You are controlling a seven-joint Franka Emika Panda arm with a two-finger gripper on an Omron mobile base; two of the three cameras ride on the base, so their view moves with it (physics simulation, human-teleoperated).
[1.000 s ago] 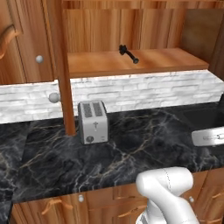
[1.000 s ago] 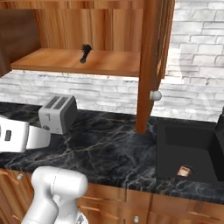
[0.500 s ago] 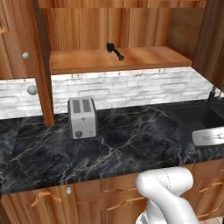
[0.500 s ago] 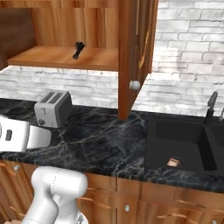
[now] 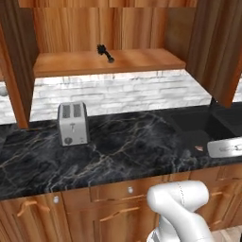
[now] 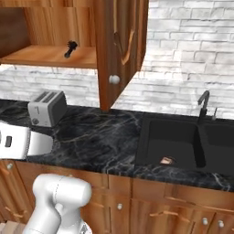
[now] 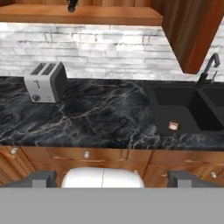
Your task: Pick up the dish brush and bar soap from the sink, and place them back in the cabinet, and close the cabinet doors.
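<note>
The dish brush (image 5: 105, 53) lies on the shelf of the open cabinet (image 5: 71, 64), also seen as the dish brush (image 6: 70, 49) and at the top edge as the dish brush (image 7: 71, 6). The bar soap (image 6: 167, 160) rests on the floor of the left basin of the black sink (image 6: 142, 137); the hand view shows the bar soap (image 7: 173, 126) in the sink (image 7: 175, 98). Both cabinet doors stand open: left door (image 5: 16, 66), right door (image 6: 121, 45). My gripper (image 7: 112, 179) is open and empty, held back from the counter, far from soap and brush.
A silver toaster (image 5: 72, 123) stands on the black marble counter (image 5: 127, 146) left of the sink. A dark faucet (image 6: 203, 105) rises behind the basins. Drawers with curved handles (image 6: 160, 212) run below. The open right door (image 7: 197, 30) hangs over the sink's left side.
The whole picture has slid left in both base views, so the base has driven right along the counter. The sink and soap have come further into view. The gripper stays open.
</note>
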